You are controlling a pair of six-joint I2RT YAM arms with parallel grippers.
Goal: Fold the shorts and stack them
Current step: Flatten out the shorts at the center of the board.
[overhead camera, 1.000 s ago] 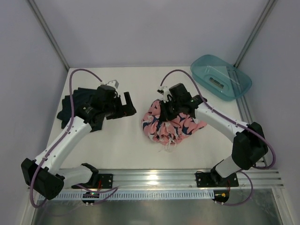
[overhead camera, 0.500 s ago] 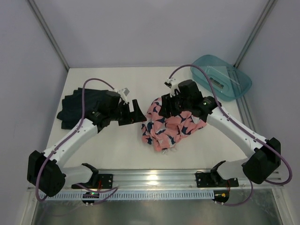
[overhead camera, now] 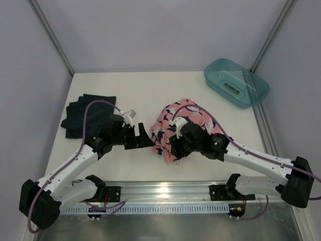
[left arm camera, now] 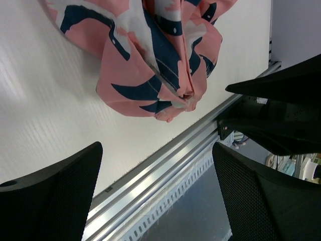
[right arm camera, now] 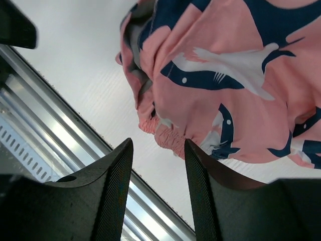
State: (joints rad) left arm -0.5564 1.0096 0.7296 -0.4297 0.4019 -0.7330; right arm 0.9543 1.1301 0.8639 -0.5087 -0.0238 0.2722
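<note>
Now 2 pairs of shorts lie apart on the white desk point(overhead camera: 150, 90).
Crumpled at the middle of it sits the salmon pink pair point(overhead camera: 188, 116), and the dark navy pair point(overhead camera: 83, 113) lies flatter at the far left, well apart from it. A teal tub point(overhead camera: 235, 83) rests at the far right corner. The left gripper point(left arm camera: 156, 150) hovers just left of the pink pair, jaws wide apart and empty. The right gripper point(right arm camera: 157, 145) hangs over that pair's near edge, jaws apart, clamping nothing.

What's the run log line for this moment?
left gripper: open, empty | right gripper: open, at pink shorts | navy shorts: far left, apart from both
</note>
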